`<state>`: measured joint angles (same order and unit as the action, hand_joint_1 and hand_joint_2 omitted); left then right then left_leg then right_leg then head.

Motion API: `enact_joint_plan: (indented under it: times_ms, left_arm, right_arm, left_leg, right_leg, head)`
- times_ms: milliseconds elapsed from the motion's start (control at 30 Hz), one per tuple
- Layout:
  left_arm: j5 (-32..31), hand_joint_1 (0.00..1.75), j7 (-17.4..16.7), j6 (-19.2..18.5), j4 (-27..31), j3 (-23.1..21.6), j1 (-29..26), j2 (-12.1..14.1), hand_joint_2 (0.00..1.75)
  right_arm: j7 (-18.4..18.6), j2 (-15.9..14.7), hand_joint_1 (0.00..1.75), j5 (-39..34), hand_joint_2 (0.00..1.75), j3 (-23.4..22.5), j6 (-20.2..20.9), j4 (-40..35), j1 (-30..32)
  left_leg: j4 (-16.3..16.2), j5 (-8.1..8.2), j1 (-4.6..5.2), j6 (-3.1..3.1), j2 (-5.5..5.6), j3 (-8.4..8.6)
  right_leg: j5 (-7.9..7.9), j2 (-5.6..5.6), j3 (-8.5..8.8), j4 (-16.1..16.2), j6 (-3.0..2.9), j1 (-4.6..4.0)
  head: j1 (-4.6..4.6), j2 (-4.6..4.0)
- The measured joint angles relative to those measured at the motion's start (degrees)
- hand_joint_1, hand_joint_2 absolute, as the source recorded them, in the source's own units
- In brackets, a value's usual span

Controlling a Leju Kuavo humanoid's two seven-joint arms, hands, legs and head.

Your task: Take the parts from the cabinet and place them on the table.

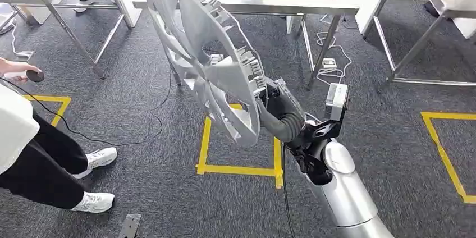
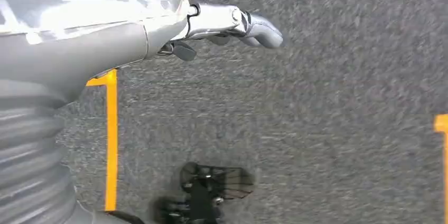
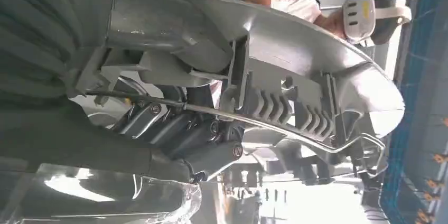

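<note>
Dark grey carpet marked with yellow tape squares runs ahead to a white tabletop on metal legs, with a person standing at the left. The right hand has its fingers clamped on the rim of a silver wheel cover, held on edge in the air, its broad face tilted and its far rim reaching toward that tabletop. The left hand hangs over the carpet with fingers extended and nothing in them, so the right arm is the one that must carry the part forward.

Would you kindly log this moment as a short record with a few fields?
held part: silver wheel cover, raised on edge over the carpet
right hand: grips the cover's rim, fingers behind its wire ring
left hand: holds nothing, hanging over the carpet
tables: steel-legged table ahead
bystander: person standing to the left
floor: yellow tape square
</note>
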<state>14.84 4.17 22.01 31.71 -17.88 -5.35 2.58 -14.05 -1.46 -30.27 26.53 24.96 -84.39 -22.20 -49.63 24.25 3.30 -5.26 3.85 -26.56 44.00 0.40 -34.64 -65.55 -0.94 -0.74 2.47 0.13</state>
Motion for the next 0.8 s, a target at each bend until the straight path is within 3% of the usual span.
enact_joint_plan:
  times_ms: [33,67,100,133,167,200,233,267,300,333,367,400,433,467,500,533,567,600,633,667,767,800]
  left_arm:
    - [0.0,0.00,0.0,0.0,0.0,0.0,0.0,0.0,1.75]
    - [0.0,0.00,0.0,0.1,-0.2,0.0,-0.1,0.0,1.75]
    - [0.0,0.00,0.0,0.1,-0.5,0.0,-0.2,-0.2,1.75]
    - [0.0,0.00,0.0,0.1,-0.6,0.0,-0.3,-0.3,1.75]
    - [0.1,0.00,-0.1,0.3,-0.6,0.0,-0.3,-0.3,1.75]
    - [0.1,0.00,-0.1,0.3,-0.6,0.0,-0.1,-0.4,1.75]
    - [0.1,0.00,0.0,0.4,-0.5,0.0,0.3,-0.4,1.75]
    - [0.0,0.00,0.0,0.4,-0.5,0.0,0.5,-0.4,1.75]
    - [0.0,0.00,0.0,0.5,-0.5,-0.1,0.7,-0.4,1.75]
    - [0.0,0.00,0.0,0.6,-0.5,-0.1,0.9,-0.4,1.75]
    - [0.1,0.00,0.0,0.6,-0.5,-0.1,1.1,-0.2,1.75]
    - [0.1,0.00,0.0,0.6,-0.6,-0.1,1.1,-0.2,1.75]
    - [0.1,0.00,0.0,0.6,-0.6,-0.1,1.0,-0.2,1.75]
    - [0.1,0.00,0.0,0.6,-0.6,-0.1,1.0,-0.2,1.75]
    - [0.1,0.00,0.0,0.6,-0.6,-0.1,1.0,-0.2,1.75]
    - [0.1,0.00,0.0,0.6,-0.6,-0.1,1.0,-0.1,1.75]
    - [0.1,0.00,0.0,0.5,-0.6,-0.1,0.8,-0.1,1.75]
    - [0.1,0.00,0.0,0.5,-0.8,-0.1,0.5,-0.2,1.75]
    - [0.2,0.00,0.0,0.4,-1.0,-0.1,0.5,0.1,1.75]
    - [0.3,0.00,-0.1,0.3,-1.0,-0.1,0.6,0.1,1.75]
    - [0.1,0.00,0.0,0.2,-0.4,-0.2,1.7,0.1,1.75]
    - [0.0,0.00,0.0,0.2,-0.4,-0.2,2.0,-0.1,1.75]
  right_arm:
    - [0.0,-0.2,1.75,0.0,1.75,0.0,0.0,0.1,0.2]
    - [-0.1,-0.4,1.75,0.0,1.75,0.0,0.0,0.3,0.5]
    - [-0.1,-0.7,1.75,0.0,1.75,0.0,0.0,0.7,0.9]
    - [-0.2,-0.8,1.75,0.0,1.75,0.0,0.0,0.7,0.9]
    - [-0.1,-0.6,1.75,0.1,1.75,0.0,0.0,0.7,0.9]
    - [-0.2,-0.5,1.75,0.1,1.75,0.0,0.0,0.4,0.4]
    - [-0.1,-0.4,1.75,0.2,1.75,0.0,0.0,0.2,-0.2]
    - [-0.1,-0.2,1.75,0.2,1.75,0.0,0.0,0.2,-0.3]
    - [-0.4,-0.2,1.75,0.0,1.75,0.0,0.0,0.3,-0.2]
    - [-0.4,-0.3,1.75,-0.1,1.75,0.0,0.1,0.4,-0.2]
    - [-0.3,-0.4,1.75,0.0,1.75,0.0,0.1,0.5,-0.1]
    - [-0.3,-0.5,1.75,0.0,1.75,0.0,0.1,0.7,0.2]
    - [-0.3,-0.6,1.75,0.0,1.75,0.0,0.1,0.8,0.2]
    - [-0.2,-0.5,1.75,0.0,1.75,0.0,0.1,0.8,0.3]
    - [-0.2,-0.5,1.75,0.0,1.75,0.0,0.1,0.8,0.3]
    - [-0.2,-0.5,1.75,0.0,1.75,0.0,0.1,0.8,0.2]
    - [-0.2,-0.4,1.75,0.0,1.75,0.0,0.1,0.8,0.3]
    - [-0.3,-0.4,1.75,0.0,1.75,0.0,0.1,0.9,0.3]
    - [-0.4,-0.4,1.75,-0.1,1.75,0.0,0.1,1.0,0.2]
    - [-0.4,-0.4,1.75,-0.1,1.75,0.0,0.1,0.8,-0.2]
    - [-0.4,0.0,1.75,-0.1,1.75,-0.2,0.2,0.3,-1.2]
    - [-0.4,0.0,1.75,-0.1,1.75,-0.2,0.2,0.3,-1.5]
  left_leg:
    - [0.5,0.96,0.13,-0.06,0.25,1.62]
    - [0.9,1.99,0.21,-0.21,0.43,3.32]
    - [0.5,2.85,0.11,0.04,0.77,4.20]
    - [-0.2,4.04,-0.10,-0.19,1.21,4.33]
    - [-0.4,4.94,-0.53,0.22,1.43,4.52]
    - [-0.5,5.06,-0.89,0.55,1.38,4.90]
    - [-1.7,4.04,-0.64,0.51,1.56,4.65]
    - [-4.3,3.19,-0.74,0.82,0.75,2.62]
    - [-8.1,1.28,-0.67,0.72,-0.63,0.81]
    - [-12.3,2.09,-1.03,2.28,-1.90,-1.15]
    - [-16.3,4.64,-1.60,3.80,-2.77,-3.77]
    - [-19.1,7.92,-2.47,5.11,-3.23,-6.46]
    - [-19.9,10.22,-3.25,5.83,-3.57,-8.42]
    - [-19.1,10.54,-3.92,6.26,-3.82,-9.81]
    - [-16.2,9.07,-4.64,6.72,-3.92,-10.58]
    - [-11.9,5.09,-5.20,7.23,-4.12,-10.76]
    - [-6.9,-1.26,-5.62,7.52,-4.18,-10.72]
    - [-2.2,-9.22,-5.98,7.53,-4.12,-11.26]
    - [-1.1,-10.36,-5.95,7.37,-4.19,-11.82]
    - [-3.0,-9.29,-5.74,7.16,-4.00,-11.92]
    - [-4.6,-7.85,-5.63,5.68,-3.60,-12.87]
    - [-4.6,-7.55,-5.49,5.56,-3.52,-12.80]
  right_leg:
    - [-3.50,0.31,-1.69,2.9,1.20,0.08]
    - [-12.25,1.13,-2.18,4.4,3.39,0.19]
    - [-22.66,1.59,-1.91,6.9,5.51,-0.08]
    - [-24.93,2.20,0.65,8.9,6.27,-0.06]
    - [-24.97,2.36,0.27,7.8,5.90,-0.16]
    - [-24.78,2.29,0.53,7.8,5.56,-0.41]
    - [-24.74,1.77,1.22,8.5,5.48,-0.26]
    - [-24.37,2.12,3.08,10.1,5.13,1.09]
    - [-23.35,2.66,5.13,11.4,5.16,1.33]
    - [-21.39,3.45,7.57,14.3,3.65,1.45]
    - [-18.74,3.51,10.89,17.5,2.93,1.86]
    - [-17.83,3.37,12.43,18.0,2.12,2.14]
    - [-17.06,3.15,13.67,18.4,1.89,2.52]
    - [-16.34,3.00,14.68,18.4,1.99,2.95]
    - [-15.37,2.92,16.05,18.5,2.22,3.50]
    - [-14.30,2.85,17.28,18.5,2.51,3.99]
    - [-13.24,2.81,18.22,18.4,2.76,4.15]
    - [-12.27,2.85,18.53,18.2,3.10,3.85]
    - [-11.25,3.12,19.02,17.5,3.58,3.71]
    - [-10.36,3.16,18.75,17.9,3.81,3.70]
    - [-9.08,2.46,19.98,18.5,4.91,3.90]
    - [-8.48,1.42,18.91,16.7,4.48,4.03]
  head:
    - [0.02,0.00]
    - [0.11,0.00]
    - [0.09,0.00]
    - [0.08,0.00]
    - [0.31,0.00]
    - [-0.09,0.00]
    - [-0.04,0.00]
    - [-0.35,0.00]
    - [0.17,0.00]
    - [0.05,0.00]
    - [0.15,0.00]
    - [0.17,0.00]
    - [0.04,0.00]
    - [0.22,0.00]
    - [0.20,0.00]
    - [0.13,0.00]
    - [0.28,0.00]
    - [0.94,-0.02]
    - [1.35,0.00]
    - [0.66,0.00]
    - [0.72,0.00]
    - [0.52,0.00]
